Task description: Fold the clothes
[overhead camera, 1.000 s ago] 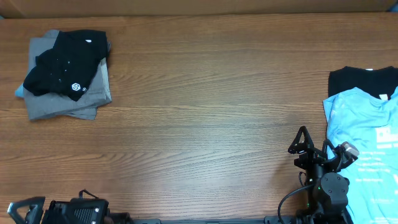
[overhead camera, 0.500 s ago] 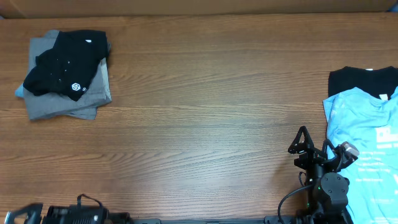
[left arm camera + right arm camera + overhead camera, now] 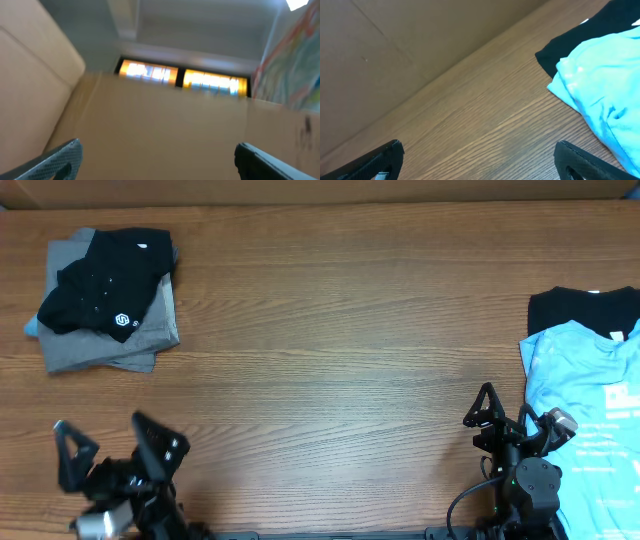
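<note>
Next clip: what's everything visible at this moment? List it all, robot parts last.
black shirt: one, black with white logo, folded, top of far-left stack
grey shirt: one, grey, folded, under it
light blue cloth edge: one, peeking out at the stack's left side
light blue T-shirt: one, white lettering, unfolded, right edge
second black shirt: one, black, partly under the T-shirt
table: one, brown wood
cardboard wall: brown, along the table's far edge
left fingers: two, black, open, empty, near-left
right fingers: two, black, open, empty, beside the T-shirt
</note>
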{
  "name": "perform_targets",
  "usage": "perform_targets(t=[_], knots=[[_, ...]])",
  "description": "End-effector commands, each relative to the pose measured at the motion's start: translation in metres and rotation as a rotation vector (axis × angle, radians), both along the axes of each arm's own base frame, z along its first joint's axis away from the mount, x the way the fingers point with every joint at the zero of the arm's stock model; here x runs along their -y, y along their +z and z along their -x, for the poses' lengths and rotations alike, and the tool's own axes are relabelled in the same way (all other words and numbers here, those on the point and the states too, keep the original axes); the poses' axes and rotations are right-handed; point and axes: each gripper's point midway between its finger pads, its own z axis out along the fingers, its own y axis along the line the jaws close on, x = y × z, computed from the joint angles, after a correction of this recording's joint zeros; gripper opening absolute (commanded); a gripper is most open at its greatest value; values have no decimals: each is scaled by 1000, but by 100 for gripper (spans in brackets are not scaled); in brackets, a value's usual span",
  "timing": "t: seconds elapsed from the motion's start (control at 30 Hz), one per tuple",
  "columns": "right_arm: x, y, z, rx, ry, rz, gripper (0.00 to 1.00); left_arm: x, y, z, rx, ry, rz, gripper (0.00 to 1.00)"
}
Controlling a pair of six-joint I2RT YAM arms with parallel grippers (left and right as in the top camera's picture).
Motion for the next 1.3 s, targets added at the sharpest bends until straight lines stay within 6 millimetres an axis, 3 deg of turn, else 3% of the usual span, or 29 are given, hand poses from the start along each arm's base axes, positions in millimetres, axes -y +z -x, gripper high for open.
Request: perform_targets(t=[0.0, 0.33, 0.5, 0.67, 1.27], knots=[[1, 0, 0, 10, -6, -8, 100, -2, -17, -17, -94, -15, 24, 100], [1, 0, 0, 10, -6, -8, 100, 3, -115, -77, -558, -75, 71, 100], [1, 0, 0, 10, -6, -7, 100, 16, -168, -89, -782, -146, 60, 100], [1, 0, 0, 10, -6, -7, 100, 30, -220, -88, -998, -218, 50, 100], [1, 0, 0, 10, -6, -7, 100, 30, -222, -89, -1009, -216, 43, 100]])
